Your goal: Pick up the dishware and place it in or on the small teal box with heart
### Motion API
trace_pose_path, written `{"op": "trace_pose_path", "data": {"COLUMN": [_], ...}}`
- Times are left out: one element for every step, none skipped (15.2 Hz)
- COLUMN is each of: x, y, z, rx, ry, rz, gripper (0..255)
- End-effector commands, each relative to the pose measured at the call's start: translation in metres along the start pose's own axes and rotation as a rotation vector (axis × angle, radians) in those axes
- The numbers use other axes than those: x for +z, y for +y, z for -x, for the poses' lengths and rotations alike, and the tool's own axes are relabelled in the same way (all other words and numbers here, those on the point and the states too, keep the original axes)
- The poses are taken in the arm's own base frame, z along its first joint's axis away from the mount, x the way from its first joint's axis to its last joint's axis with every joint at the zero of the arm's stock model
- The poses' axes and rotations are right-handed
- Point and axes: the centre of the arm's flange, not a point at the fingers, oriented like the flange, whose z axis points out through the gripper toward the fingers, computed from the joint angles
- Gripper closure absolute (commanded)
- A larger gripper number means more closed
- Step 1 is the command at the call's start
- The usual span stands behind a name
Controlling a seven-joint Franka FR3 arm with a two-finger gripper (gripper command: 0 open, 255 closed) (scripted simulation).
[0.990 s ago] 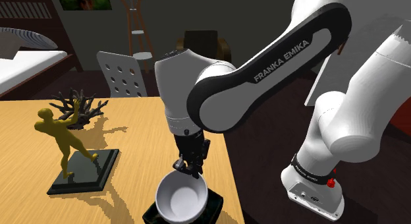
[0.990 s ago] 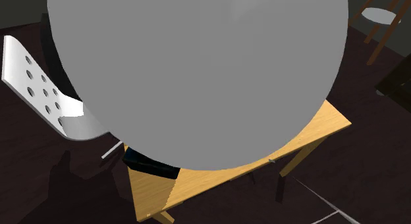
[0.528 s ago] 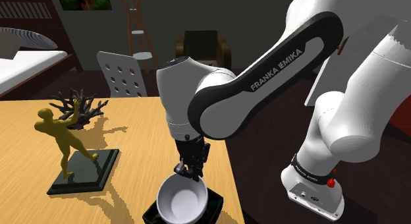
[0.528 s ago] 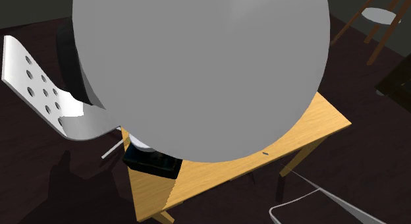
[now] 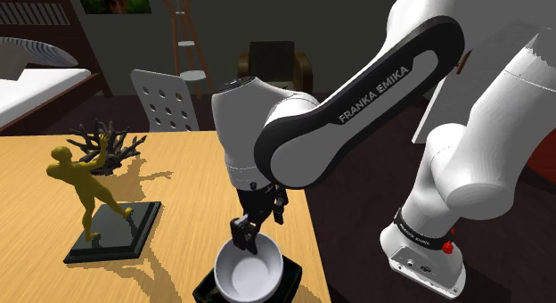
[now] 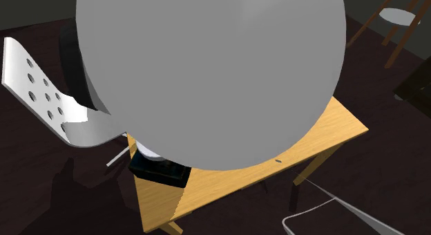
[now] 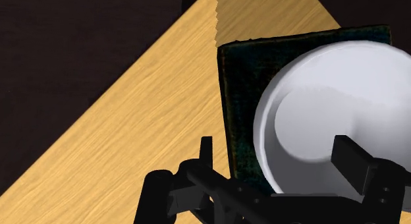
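A white bowl (image 5: pixel 247 276) rests upright in a small dark box (image 5: pixel 291 282) near the table's front corner in the shoulder view. My black gripper (image 5: pixel 258 223) hangs just over the bowl's far rim, open, its fingers clear of the rim on either side. In the wrist view the bowl (image 7: pixel 342 124) fills most of the dark teal box (image 7: pixel 238 111), and the gripper (image 7: pixel 276 157) straddles its near rim without clasping it. From the second exterior view a sliver of the bowl (image 6: pixel 148 155) and the box (image 6: pixel 160 171) peek out under the arm.
A yellow figurine (image 5: pixel 82 190) on a dark base and a dark branch ornament (image 5: pixel 107 148) stand on the wooden table (image 5: pixel 178 181). The table's edge runs just right of the box. A white perforated chair (image 5: pixel 165 101) stands behind. A grey arm part (image 6: pixel 207 68) blocks much of the second exterior view.
The fingers have spread apart and let go of the bowl's rim. The bowl has settled a little lower into the box.
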Motion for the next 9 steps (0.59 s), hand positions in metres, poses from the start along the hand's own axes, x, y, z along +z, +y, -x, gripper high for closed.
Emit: {"op": "trace_pose_path", "data": {"x": [-0.013, -0.026, -0.040, -0.050, -0.050, -0.050, -0.050, -0.050, -0.050], "y": [0.000, 0.000, 0.000, 0.000, 0.000, 0.000, 0.000, 0.000, 0.000], "z": [0.000, 0.000, 0.000, 0.000, 0.000, 0.000, 0.000, 0.000, 0.000], "rx": [0.000, 0.000, 0.000, 0.000, 0.000, 0.000, 0.000, 0.000, 0.000], "ry": [0.000, 0.000, 0.000, 0.000, 0.000, 0.000, 0.000, 0.000, 0.000], "rz": [0.000, 0.000, 0.000, 0.000, 0.000, 0.000, 0.000, 0.000, 0.000], "gripper": [0, 0, 0, 0, 0, 0, 0, 0, 0]}}
